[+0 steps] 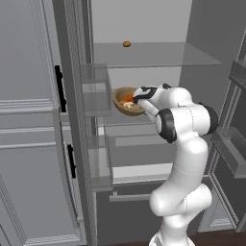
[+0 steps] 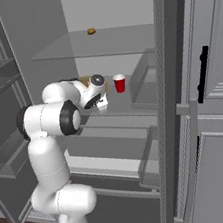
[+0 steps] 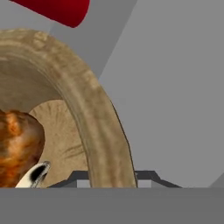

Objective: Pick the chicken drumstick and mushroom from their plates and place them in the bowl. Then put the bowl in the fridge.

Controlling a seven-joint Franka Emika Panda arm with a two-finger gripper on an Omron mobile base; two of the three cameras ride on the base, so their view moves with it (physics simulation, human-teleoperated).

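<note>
The brown wooden bowl (image 1: pixel 124 103) hangs tilted inside the open fridge (image 1: pixel 144 57), just above its middle glass shelf (image 2: pixel 129 112). My gripper (image 1: pixel 138 98) is shut on the bowl's thick rim (image 3: pixel 94 113), and in the hand view the rim passes between the two fingertips (image 3: pixel 148 176). Inside the bowl lies the orange-brown chicken drumstick (image 3: pixel 17 144), also seen as an orange patch (image 1: pixel 128 99). The pale mushroom (image 3: pixel 34 176) rests against it. From the right base view my hand covers most of the bowl (image 2: pixel 85 81). The plates are out of view.
A red cup (image 2: pixel 120 83) stands on the same shelf, right of the bowl. A small orange item (image 1: pixel 127 43) sits on the upper glass shelf. Door bins (image 1: pixel 96 96) flank the opening on the left, and the right door (image 2: pixel 207 94) stands open.
</note>
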